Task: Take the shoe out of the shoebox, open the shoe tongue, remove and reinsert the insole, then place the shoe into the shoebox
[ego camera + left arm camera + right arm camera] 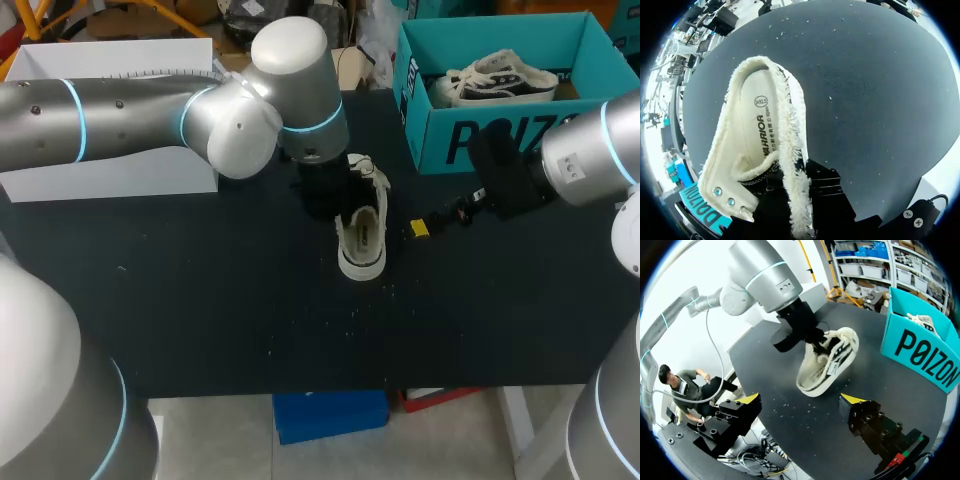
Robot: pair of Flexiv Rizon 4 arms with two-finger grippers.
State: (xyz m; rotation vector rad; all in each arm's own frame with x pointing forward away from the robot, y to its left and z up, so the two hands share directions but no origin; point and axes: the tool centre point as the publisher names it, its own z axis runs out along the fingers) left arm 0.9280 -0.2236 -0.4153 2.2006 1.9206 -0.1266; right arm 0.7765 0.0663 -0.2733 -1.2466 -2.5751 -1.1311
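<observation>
the left hand [322, 190] is clamped on the upper of the shoe [362, 240], which stands tilted on the table [200, 300] about midway along, nearer its far edge. the right hand [440, 216] hangs wide open just beside the shoe, holding nothing. the shoebox [480, 140] sits at the far right corner with a second shoe [500, 80] inside.

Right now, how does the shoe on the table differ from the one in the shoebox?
The held shoe stands tilted on the table, gripped by the left gripper, its insole showing; the boxed shoe lies untouched in the teal shoebox, its side showing. Both are cream and black.
</observation>
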